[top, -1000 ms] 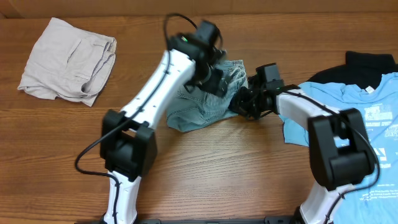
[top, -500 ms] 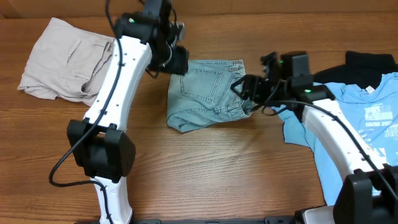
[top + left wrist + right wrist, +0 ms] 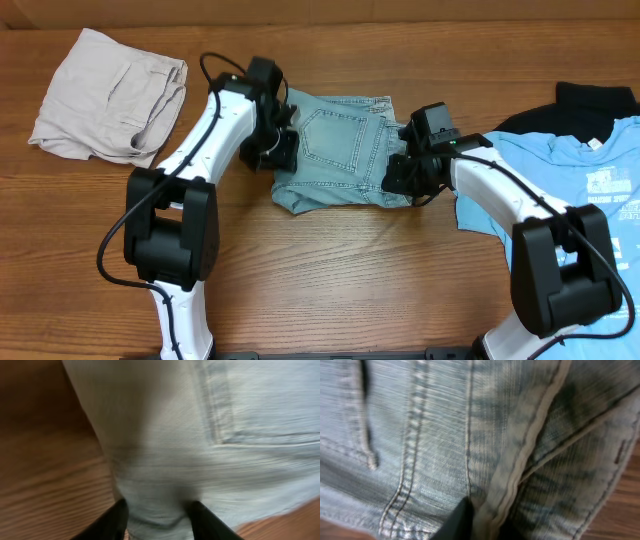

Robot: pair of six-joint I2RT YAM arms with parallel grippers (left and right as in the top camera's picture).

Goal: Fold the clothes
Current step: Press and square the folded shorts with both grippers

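The clothes, light-wash denim shorts (image 3: 335,150), lie folded flat at the table's middle with a back pocket facing up. My left gripper (image 3: 275,150) is down at their left edge. In the left wrist view the gripper (image 3: 160,522) has denim (image 3: 215,435) showing in the open gap between its two black fingers (image 3: 114,521). My right gripper (image 3: 400,175) is down at the shorts' right edge. In the right wrist view this gripper (image 3: 487,525) pinches a pale hem of the denim (image 3: 420,435), with one dark finger (image 3: 461,519) showing beside the hem.
Beige shorts (image 3: 105,95) lie crumpled at the far left. A sky-blue printed T-shirt (image 3: 570,190) is spread at the right, over a black garment (image 3: 590,100). Bare wooden table (image 3: 350,280) runs along the front.
The left gripper dropped onto the shorts' left edge and narrowed on the cloth. The right gripper opened, then shut again on the right edge. The shorts lie flatter.
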